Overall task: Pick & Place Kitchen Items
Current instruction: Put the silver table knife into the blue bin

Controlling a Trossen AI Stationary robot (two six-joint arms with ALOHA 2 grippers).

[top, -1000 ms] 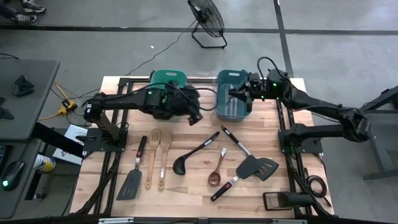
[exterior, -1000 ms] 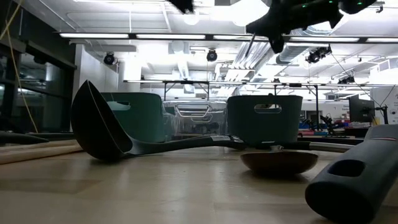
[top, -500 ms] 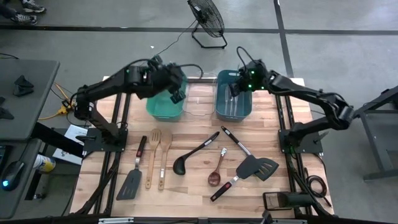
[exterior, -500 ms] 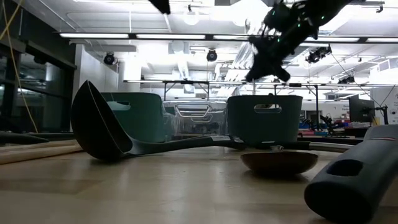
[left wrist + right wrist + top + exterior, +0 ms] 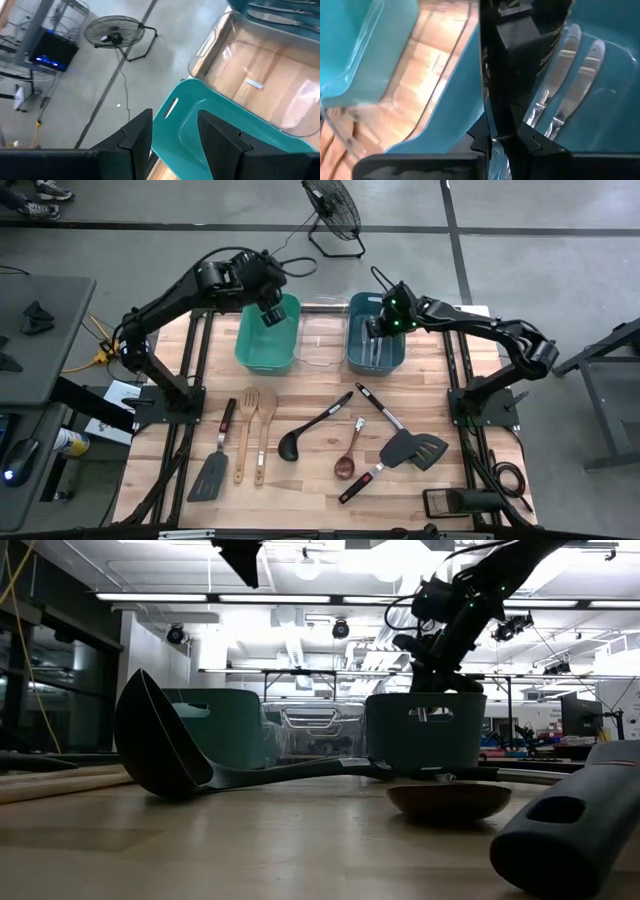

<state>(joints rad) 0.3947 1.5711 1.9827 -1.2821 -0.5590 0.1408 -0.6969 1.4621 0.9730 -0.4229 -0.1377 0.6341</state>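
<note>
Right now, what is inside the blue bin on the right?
The blue bin holds slim silver cutlery lying flat, knives by their serrated edges. The right gripper, shut, hangs over its rim and covers part of the inside, so a full count is not possible.

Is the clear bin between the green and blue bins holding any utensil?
No, in the high view the clear bin shows only bare wood through its bottom.

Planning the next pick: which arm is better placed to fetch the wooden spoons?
Left, probably. The wooden spoons lie on its side, below the green bin where the left gripper hovers open and empty. The right gripper is shut over the blue bin.
</note>
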